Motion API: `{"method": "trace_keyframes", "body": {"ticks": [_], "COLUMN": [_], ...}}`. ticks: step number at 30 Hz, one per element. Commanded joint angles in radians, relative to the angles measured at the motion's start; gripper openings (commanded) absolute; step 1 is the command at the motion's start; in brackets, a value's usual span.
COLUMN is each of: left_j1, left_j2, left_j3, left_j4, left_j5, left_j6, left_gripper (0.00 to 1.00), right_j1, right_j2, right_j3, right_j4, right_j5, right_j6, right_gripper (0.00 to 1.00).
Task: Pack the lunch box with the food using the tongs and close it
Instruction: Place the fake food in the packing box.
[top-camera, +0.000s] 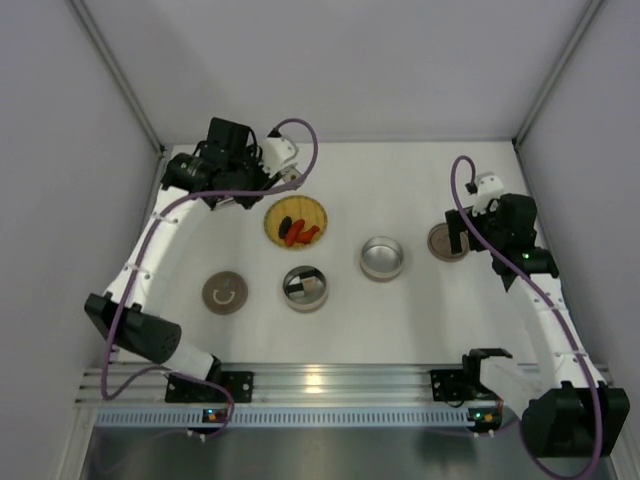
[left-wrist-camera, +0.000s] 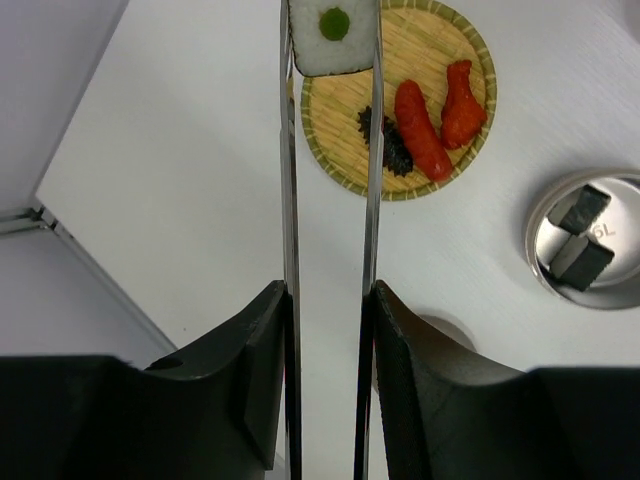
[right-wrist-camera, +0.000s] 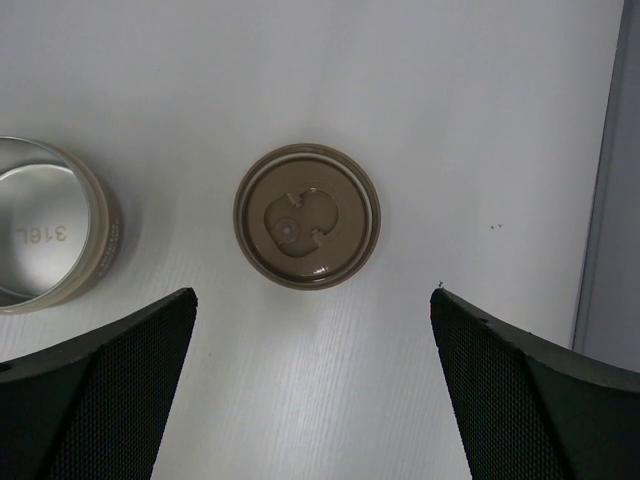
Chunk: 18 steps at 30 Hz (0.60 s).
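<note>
My left gripper (left-wrist-camera: 330, 292) is shut on the tongs (left-wrist-camera: 290, 200), whose two silver arms run straight ahead. Their tips pinch a white sushi roll (left-wrist-camera: 333, 38) with a green centre over the back rim of the yellow woven plate (left-wrist-camera: 345, 165). On that plate lie two red-orange pieces (left-wrist-camera: 420, 130) and a dark shredded bit (left-wrist-camera: 392, 145). A round metal lunch box tin (left-wrist-camera: 537, 215) holding dark-wrapped pieces sits in front of the plate. My right gripper (right-wrist-camera: 312, 295) stands open above a brown lid (right-wrist-camera: 307, 215), apart from it.
An empty metal tin (top-camera: 382, 255) stands mid-table and shows at the left edge (right-wrist-camera: 40, 200) of the right wrist view. A second brown lid (top-camera: 225, 292) lies left of the filled tin (top-camera: 286, 290). Grey walls close in the sides and back.
</note>
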Motion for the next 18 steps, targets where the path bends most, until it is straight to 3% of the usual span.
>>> {"method": "trace_keyframes", "body": {"ticks": [1,9,13,18], "left_j1": [-0.024,-0.242,-0.369,-0.426], "left_j2": [-0.127,-0.374,-0.39,-0.365], "left_j3": [-0.101,-0.346,-0.399,-0.454], "left_j4": [-0.111,-0.185,-0.202,-0.201], "left_j5": [0.025,-0.042,-0.096,-0.134], "left_j6": [0.078,0.021,-0.037,-0.068], "left_gripper": [0.18,0.22,0.23,0.25], "right_j1": [0.008,0.006,0.008,0.006], "right_j2": [-0.007,0.001,0.007,-0.002], "right_j3": [0.054,0.077,0.097,0.09], "right_j4": [0.012,0.003,-0.005,-0.013], "right_j5": [-0.015,-0.042,-0.046,-0.033], "right_j6": [0.008,0.035,0.038,0.031], "right_gripper": [0.99,0.99,0.99,0.99]}}
